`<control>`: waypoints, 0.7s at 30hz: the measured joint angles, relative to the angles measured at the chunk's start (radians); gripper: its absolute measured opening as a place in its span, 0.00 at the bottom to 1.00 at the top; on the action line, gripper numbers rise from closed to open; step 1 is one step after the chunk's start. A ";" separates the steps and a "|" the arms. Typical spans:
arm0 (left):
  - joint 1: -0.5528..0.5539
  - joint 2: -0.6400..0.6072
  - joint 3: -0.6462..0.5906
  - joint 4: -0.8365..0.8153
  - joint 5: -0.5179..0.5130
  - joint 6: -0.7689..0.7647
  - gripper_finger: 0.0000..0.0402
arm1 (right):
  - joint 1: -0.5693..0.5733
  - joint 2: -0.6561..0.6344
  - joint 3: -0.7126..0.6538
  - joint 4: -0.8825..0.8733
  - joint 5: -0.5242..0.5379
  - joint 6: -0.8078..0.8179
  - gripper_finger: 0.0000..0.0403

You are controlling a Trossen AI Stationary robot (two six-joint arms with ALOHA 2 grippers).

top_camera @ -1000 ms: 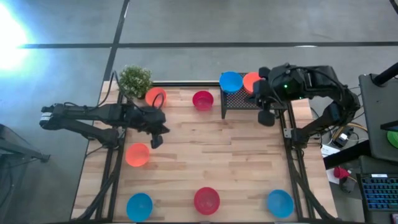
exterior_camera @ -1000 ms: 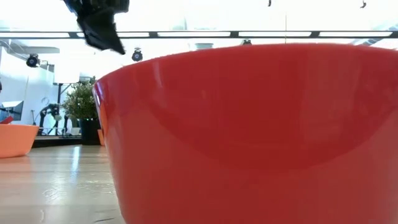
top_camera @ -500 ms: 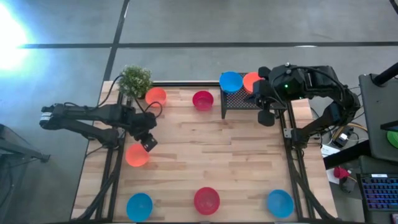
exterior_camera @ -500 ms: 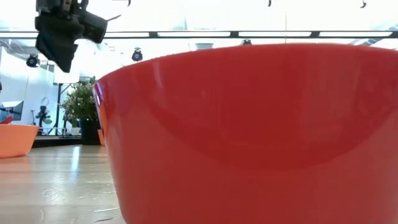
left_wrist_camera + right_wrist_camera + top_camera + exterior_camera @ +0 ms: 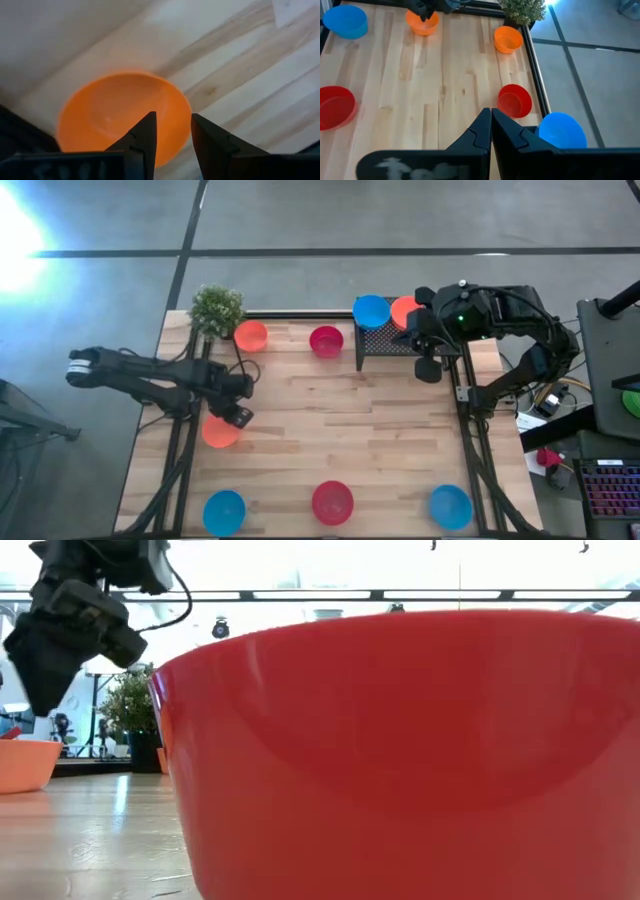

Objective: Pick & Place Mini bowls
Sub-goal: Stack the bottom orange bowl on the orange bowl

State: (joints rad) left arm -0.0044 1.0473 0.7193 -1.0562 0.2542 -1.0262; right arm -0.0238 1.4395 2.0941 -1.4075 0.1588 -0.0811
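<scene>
Orange mini bowl [image 5: 120,117] shows beneath left gripper [image 5: 172,137] jaws apart; right's together.

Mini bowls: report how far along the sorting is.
Done, apparently: a blue bowl and an orange bowl on the black rack. In hand: the left gripper, open, hovers over an orange bowl. Left: six more bowls on the table. The right gripper waits shut by the rack.

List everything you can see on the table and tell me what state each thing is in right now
Left gripper: open, above the rim of an orange bowl.
Right gripper: shut, empty, beside the black rack.
Blue bowl and orange bowl: on the rack, upright.
Orange bowl by the potted plant: upright, empty.
Red bowl: upright, empty.
Near-edge bowls, blue, red, blue: upright, untouched.
</scene>
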 joint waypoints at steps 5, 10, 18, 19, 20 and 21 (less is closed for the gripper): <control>-0.006 0.000 -0.086 0.159 0.022 -0.104 0.28 | 0.000 0.000 0.000 0.000 -0.001 0.000 0.02; -0.008 0.000 -0.152 0.285 0.057 -0.122 0.28 | 0.000 0.000 0.000 0.000 -0.001 0.003 0.02; -0.008 0.000 -0.172 0.287 0.086 -0.150 0.28 | 0.000 0.000 0.000 0.004 -0.001 0.003 0.02; -0.008 0.000 -0.173 0.288 0.084 -0.158 0.28 | 0.000 0.000 0.000 0.005 -0.001 0.003 0.02; -0.011 0.000 -0.176 0.294 0.079 -0.163 0.28 | 0.000 0.000 0.000 0.004 -0.001 0.003 0.02; -0.013 0.000 -0.183 0.303 0.072 -0.163 0.28 | 0.000 0.000 0.000 0.005 -0.001 0.003 0.02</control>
State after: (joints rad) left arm -0.0175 1.0473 0.5359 -0.7535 0.3267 -1.1891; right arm -0.0238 1.4395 2.0941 -1.4025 0.1581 -0.0780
